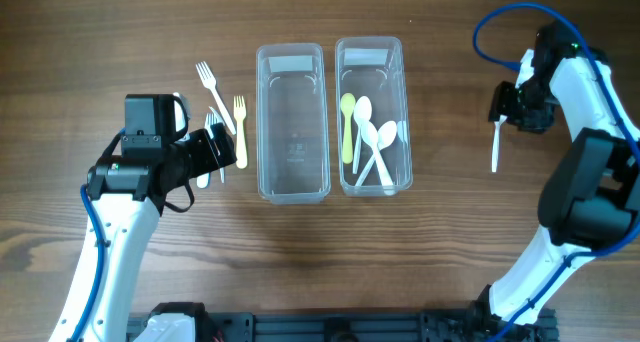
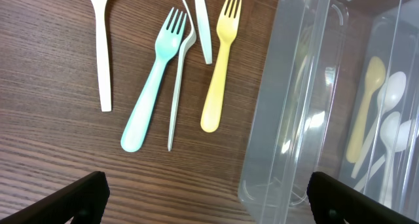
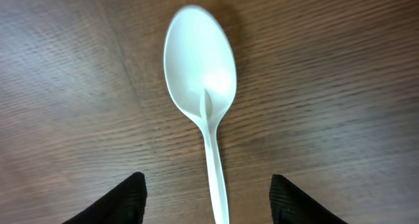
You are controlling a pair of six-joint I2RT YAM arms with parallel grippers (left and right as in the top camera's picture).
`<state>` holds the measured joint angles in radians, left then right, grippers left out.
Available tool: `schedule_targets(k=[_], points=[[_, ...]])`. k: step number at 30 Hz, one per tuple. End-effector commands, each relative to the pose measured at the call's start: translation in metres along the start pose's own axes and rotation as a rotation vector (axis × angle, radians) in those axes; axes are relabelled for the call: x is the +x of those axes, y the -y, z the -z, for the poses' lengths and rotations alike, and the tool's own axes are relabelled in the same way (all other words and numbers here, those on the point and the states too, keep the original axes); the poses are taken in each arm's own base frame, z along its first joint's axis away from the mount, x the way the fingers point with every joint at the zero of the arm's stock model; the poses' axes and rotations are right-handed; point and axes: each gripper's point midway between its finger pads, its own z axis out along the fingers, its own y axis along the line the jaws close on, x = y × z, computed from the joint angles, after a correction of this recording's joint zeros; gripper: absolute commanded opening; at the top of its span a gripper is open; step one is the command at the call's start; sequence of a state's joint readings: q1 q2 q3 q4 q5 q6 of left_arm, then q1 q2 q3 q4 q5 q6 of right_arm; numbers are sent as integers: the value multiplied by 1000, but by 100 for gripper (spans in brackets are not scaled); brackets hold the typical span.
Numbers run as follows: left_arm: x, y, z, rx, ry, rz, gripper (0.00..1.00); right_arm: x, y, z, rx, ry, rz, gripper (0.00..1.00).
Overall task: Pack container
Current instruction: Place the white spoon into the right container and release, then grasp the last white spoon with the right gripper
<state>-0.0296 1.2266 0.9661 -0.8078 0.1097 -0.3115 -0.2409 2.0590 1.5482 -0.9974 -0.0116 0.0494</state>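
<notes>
Overhead: an empty container sits mid-table. Just right of it, a second container holds spoons. Forks lie left of the empty container, by the left gripper. Far to its right, the right gripper is over a white spoon.

Left wrist: jaws spread wide above the forks.

Right wrist: jaws parted, straddling the spoon's handle without touching it.

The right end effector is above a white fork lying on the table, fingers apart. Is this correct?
Not quite: the right wrist view shows a white spoon, not a fork. The right end effector is above it, fingers apart, and it lies on the table.
</notes>
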Motion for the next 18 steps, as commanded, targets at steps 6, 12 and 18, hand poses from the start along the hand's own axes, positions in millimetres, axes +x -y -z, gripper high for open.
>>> schedule_targets(k=[6,12,18], points=[[-6,0,2,-3,16,-17,100,28,-3,-38,-20,-100,24,48],[-6,0,2,-3,16,-17,100,46,-2,-53,-18,-134,19,29],[-6,0,2,-3,16,-17,100,46,-2,-52,-19,-134,19,9]])
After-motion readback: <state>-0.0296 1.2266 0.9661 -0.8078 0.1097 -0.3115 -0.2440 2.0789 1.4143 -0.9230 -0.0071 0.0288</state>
